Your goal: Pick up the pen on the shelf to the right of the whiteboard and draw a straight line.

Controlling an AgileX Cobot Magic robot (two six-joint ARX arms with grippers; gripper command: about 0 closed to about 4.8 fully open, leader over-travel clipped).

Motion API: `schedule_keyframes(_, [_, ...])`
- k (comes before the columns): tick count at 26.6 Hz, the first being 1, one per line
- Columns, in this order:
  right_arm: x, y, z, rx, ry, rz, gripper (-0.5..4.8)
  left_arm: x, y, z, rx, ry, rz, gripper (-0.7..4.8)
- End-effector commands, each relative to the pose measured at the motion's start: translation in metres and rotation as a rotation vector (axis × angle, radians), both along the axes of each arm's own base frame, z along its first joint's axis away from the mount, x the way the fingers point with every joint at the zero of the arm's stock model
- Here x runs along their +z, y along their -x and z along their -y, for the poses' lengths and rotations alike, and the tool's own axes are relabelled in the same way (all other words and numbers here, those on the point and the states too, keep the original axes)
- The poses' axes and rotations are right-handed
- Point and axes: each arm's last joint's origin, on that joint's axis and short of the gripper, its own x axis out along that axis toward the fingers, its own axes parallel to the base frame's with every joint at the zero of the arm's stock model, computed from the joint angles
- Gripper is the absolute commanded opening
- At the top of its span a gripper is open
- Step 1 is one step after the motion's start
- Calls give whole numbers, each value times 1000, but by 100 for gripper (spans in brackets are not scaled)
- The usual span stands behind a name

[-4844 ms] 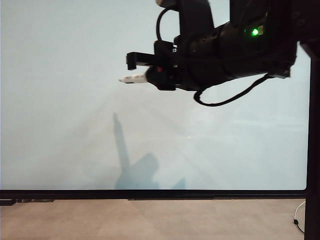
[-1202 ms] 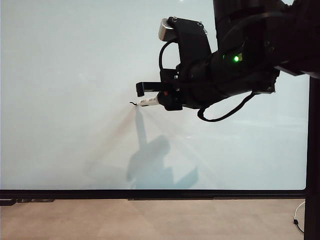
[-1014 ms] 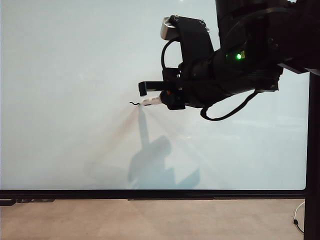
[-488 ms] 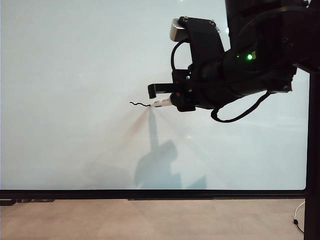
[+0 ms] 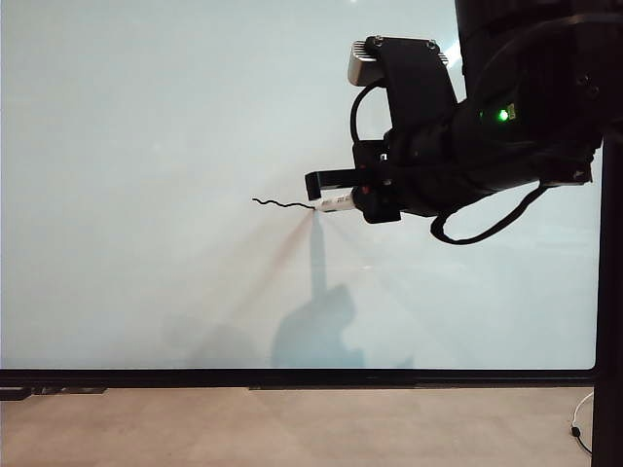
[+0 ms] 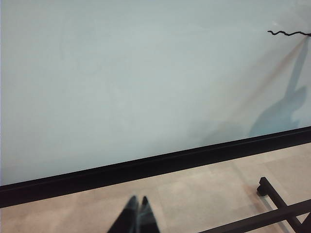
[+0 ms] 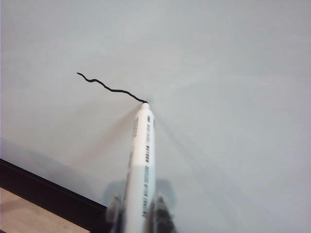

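Black right claw [image 5: 329, 192]: nearest the exterior camera, in front of the board's right half, pinching the pen, arm bulk filling the upper right corner.
Pen [image 7: 141, 160]: one, white barrel with dark print, clamped low on the barrel between the right claw's fingers [image 7: 163, 218]; tip pressed against the board at the stroke's right end.
Pen, exterior view [image 5: 336, 203]: lying roughly level, tip pointing left, just under the claw's upper finger.
Line [image 5: 282, 203]: one stroke, thin, black, wavy, roughly horizontal, left of the pen tip, around mid-height and near the board's middle.
Line, wrist views [image 7: 109, 88]: same wobble visible close up; also caught at the edge of the left wrist picture [image 6: 287, 33].
Left claw [image 6: 136, 216]: out of the exterior view, tips pressed together, carrying nothing, well apart from the stroke.
Whiteboard [image 5: 146, 146]: one, pale glossy surface, thin black frame, arm shadow cast on the lower middle; otherwise unmarked.
Floor [image 6: 204, 189]: beige, beneath the board, black bar frame at one corner.
Done: pen picked up, tip on the board, short stretch drawn.
Left, by judgement: stroke short and not straight; likely more travel toward the right, steadier contact wanted, then lift-off.
Shelf: not in view in any picture.
Count: one pen, one board, one stroke, two claws.
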Motion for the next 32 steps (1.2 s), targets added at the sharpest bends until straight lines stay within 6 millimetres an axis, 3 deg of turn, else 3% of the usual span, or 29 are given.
schedule_keyframes(1, [8, 0, 3, -45, -19, 38, -5, 2, 0, 0, -8, -3, 9, -5])
schedule_keyframes(23, [8, 23, 36, -194, 16, 50, -5, 0, 1, 1, -34, 1, -5, -5])
schedule_keyframes(32, [19, 50, 58, -241, -26, 89, -5, 0, 1, 1, -34, -3, -4, -5])
